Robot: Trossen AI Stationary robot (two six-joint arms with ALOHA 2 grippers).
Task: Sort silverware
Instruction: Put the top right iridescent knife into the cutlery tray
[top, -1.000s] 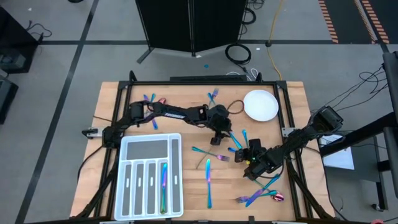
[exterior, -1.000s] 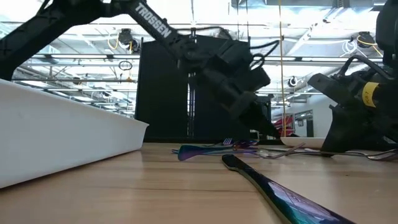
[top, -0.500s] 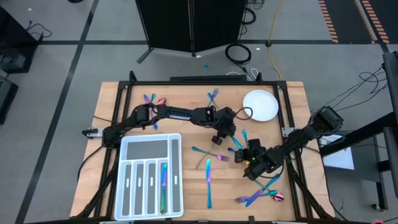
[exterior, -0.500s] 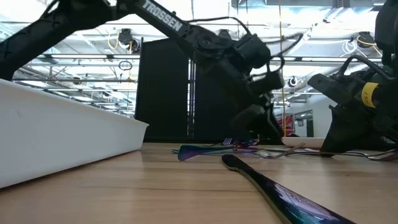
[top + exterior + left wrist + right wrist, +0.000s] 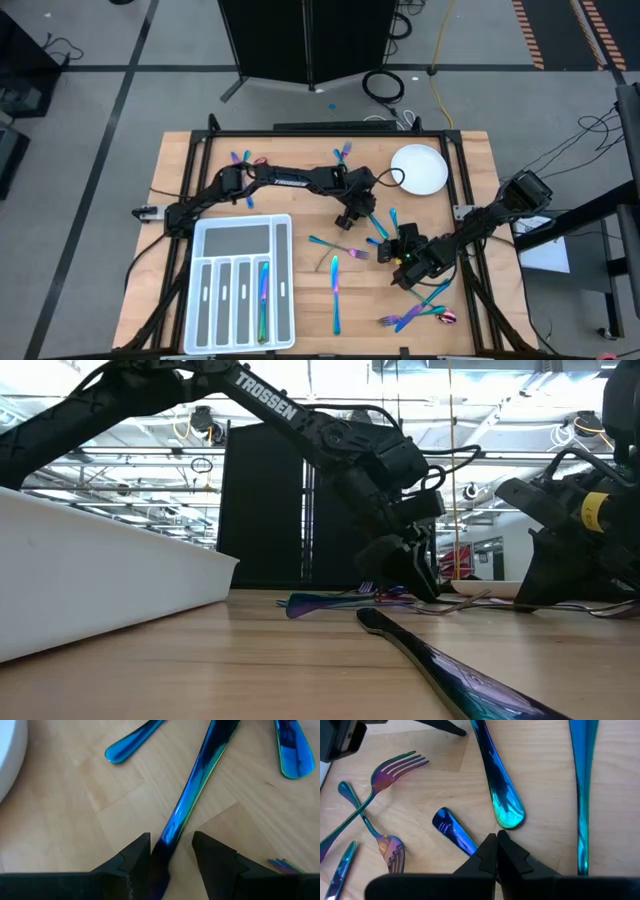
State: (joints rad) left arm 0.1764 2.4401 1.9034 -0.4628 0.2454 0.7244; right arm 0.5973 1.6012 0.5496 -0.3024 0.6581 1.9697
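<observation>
Grey floor [image 5: 90, 90] with dark seam lines around wooden table [image 5: 300, 165]. Tall black cabinet [image 5: 308, 40] behind table's far edge. Coiled black cable [image 5: 383, 85] and yellow cable [image 5: 436, 50] on floor. Orange-striped marking [image 5: 560, 30] at far right. Low view: ceiling trusses, bright lights [image 5: 120, 470].

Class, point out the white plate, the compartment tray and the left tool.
white plate [image 5: 418, 169], high view, its centre.
compartment tray [image 5: 232, 238], high view, bare wide compartment.
left tool [image 5: 171, 851], left wrist view, between its fingertips.
</observation>
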